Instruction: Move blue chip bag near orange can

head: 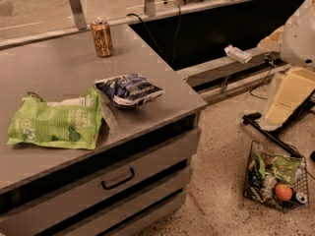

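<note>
The blue chip bag (129, 89) lies crinkled on the grey counter (59, 77), close to its front right corner. The orange can (102, 37) stands upright at the counter's back edge, well behind the bag and slightly to its left. White and cream parts of my arm (299, 33) show at the right edge, out over the floor and far from the counter. My gripper is in view.
A larger light-green bag (55, 123) lies left of the blue bag. The counter has drawers with a dark handle (118, 178). A wire basket (249, 171) of snacks sits on the speckled floor at the right. A black stand (268, 132) lies behind it.
</note>
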Controlling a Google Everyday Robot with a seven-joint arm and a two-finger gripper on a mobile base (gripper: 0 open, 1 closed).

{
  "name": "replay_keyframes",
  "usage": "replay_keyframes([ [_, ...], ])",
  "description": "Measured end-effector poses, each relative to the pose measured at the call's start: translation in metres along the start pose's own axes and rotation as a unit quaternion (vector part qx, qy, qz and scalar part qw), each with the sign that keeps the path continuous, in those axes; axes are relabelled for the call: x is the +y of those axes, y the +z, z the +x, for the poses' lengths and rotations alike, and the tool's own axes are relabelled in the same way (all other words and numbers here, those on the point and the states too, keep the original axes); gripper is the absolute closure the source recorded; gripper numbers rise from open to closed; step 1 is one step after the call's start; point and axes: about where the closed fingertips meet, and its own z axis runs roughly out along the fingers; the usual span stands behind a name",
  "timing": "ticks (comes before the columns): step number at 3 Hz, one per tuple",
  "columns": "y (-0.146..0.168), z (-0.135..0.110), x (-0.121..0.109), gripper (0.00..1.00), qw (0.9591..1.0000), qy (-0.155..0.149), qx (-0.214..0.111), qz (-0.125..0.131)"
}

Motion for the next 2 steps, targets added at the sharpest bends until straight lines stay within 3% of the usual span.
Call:
replay_keyframes([
  [1, 0.016, -0.034, -0.017, 0.00, 0.9965, -0.041, -0.073, 0.004],
  [2, 0.043, -0.074, -0.029, 0.00, 0.9862, -0.086, -0.141, 0.010],
])
